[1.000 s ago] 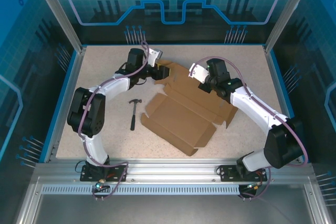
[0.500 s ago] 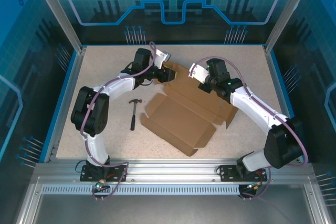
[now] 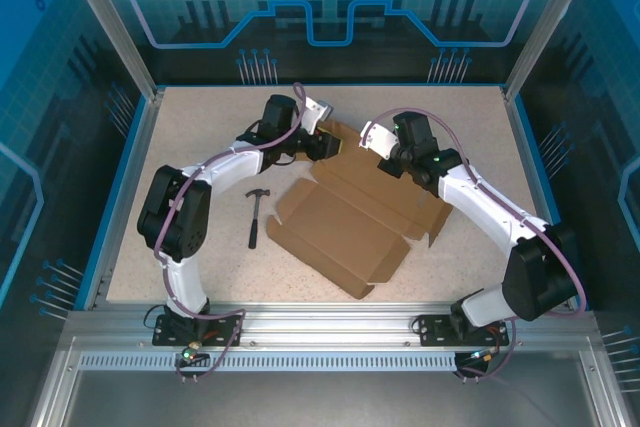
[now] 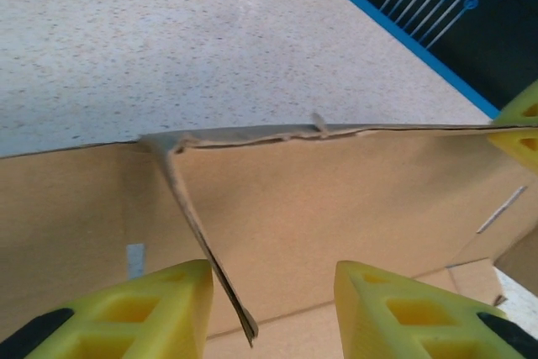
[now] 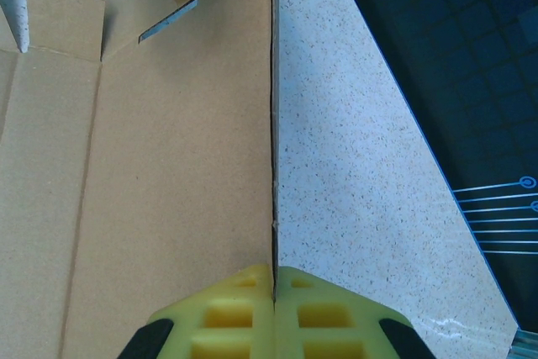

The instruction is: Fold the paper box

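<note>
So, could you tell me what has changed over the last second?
The left end effector moved right, toward the paper box, and its jaws narrowed around an upright flap without gripping it. The right end effector stayed shut on the box's edge; the box and hammer did not move.

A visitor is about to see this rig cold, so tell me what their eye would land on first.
The big brown paper box lies half-folded mid-table, with both arms bent over its far edge. The right gripper is pinched shut on one cardboard edge, while the left gripper stands open with a thin flap between its fingers. A small black hammer lies just left of the box.
</note>
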### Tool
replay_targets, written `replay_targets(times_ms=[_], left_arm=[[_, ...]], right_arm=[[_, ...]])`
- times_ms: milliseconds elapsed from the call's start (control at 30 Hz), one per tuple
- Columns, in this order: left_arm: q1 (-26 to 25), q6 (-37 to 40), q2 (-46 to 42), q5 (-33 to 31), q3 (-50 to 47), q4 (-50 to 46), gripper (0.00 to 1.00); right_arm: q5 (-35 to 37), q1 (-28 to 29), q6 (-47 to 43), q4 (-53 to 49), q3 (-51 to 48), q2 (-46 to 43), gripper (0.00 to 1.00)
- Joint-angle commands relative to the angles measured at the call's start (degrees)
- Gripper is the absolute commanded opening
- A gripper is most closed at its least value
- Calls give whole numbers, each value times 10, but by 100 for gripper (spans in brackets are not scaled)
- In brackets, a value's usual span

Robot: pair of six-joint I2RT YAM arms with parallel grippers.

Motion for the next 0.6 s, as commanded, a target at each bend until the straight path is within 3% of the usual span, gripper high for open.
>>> replay_targets(times_ms=[0, 233, 567], left_arm=[[8, 15, 1, -52, 22, -13, 40], [2, 2, 18, -27, 42, -15, 23], [-23, -22, 25, -3, 53, -2, 22]], right_arm=[[-8, 1, -3, -9, 15, 2, 0], [-8, 2, 1, -8, 14, 2, 0], [4, 11, -3, 4, 16, 5, 0]])
